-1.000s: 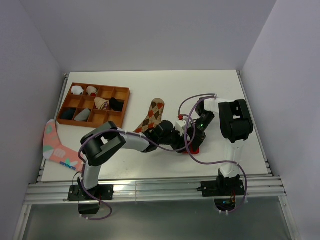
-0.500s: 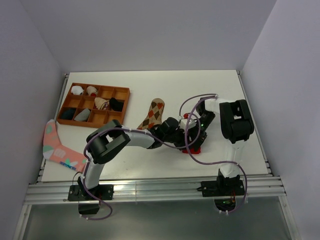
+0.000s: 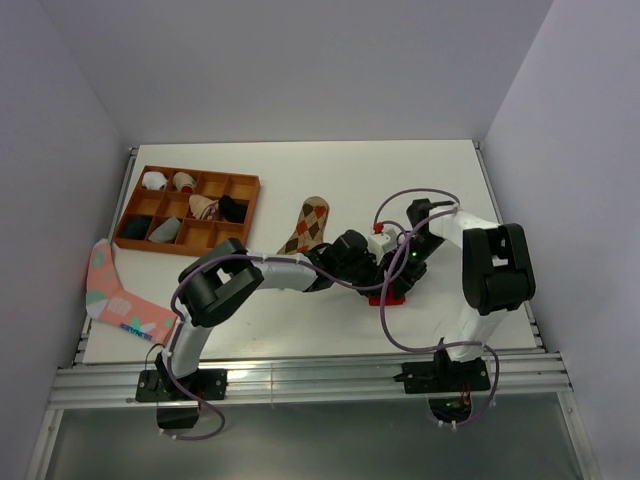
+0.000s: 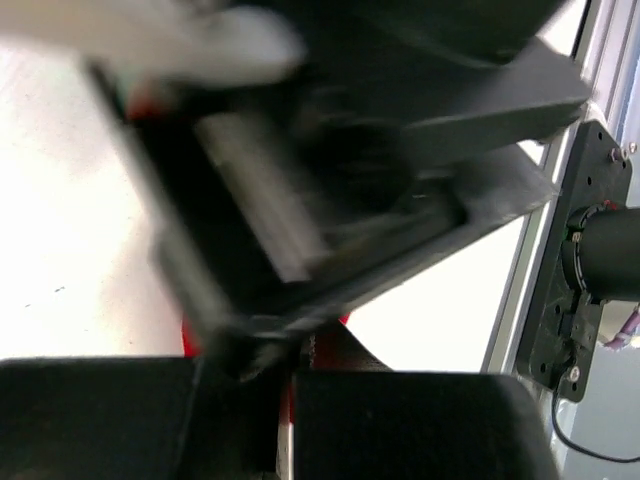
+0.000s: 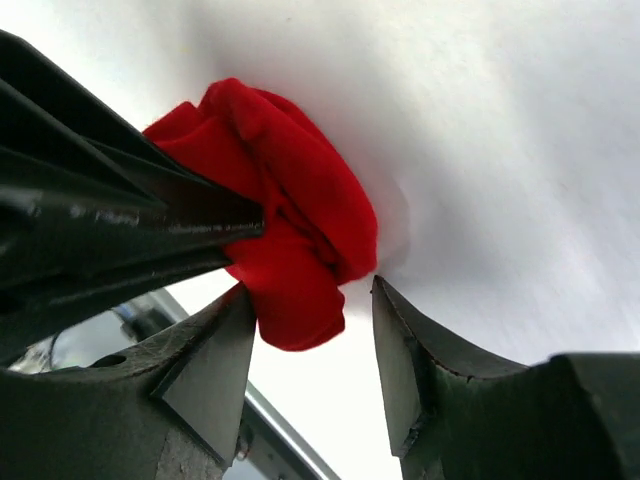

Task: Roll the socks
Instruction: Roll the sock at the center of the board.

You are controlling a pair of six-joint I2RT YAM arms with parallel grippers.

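Note:
The red sock (image 5: 300, 230) is bunched into a loose bundle on the white table; in the top view only its edge (image 3: 386, 297) shows under the two grippers. My left gripper (image 3: 366, 268) reaches in from the left and is shut on the bundle; a sliver of red fabric (image 4: 345, 345) shows above its dark fingers (image 4: 400, 425). My right gripper (image 5: 310, 300) is open, one jaw on each side of the bundle's lower end. The tan argyle sock (image 3: 308, 228) lies flat, just left of the grippers.
A wooden compartment tray (image 3: 243, 213) holding several rolled socks stands at the back left. A pink sock (image 3: 112, 293) lies at the left edge of the table. The metal rail (image 3: 320, 375) runs along the near edge. Purple cables loop over the right arm.
My left gripper has closed on the red sock. The right arm's elbow has swung out to the right, with its gripper staying at the sock.

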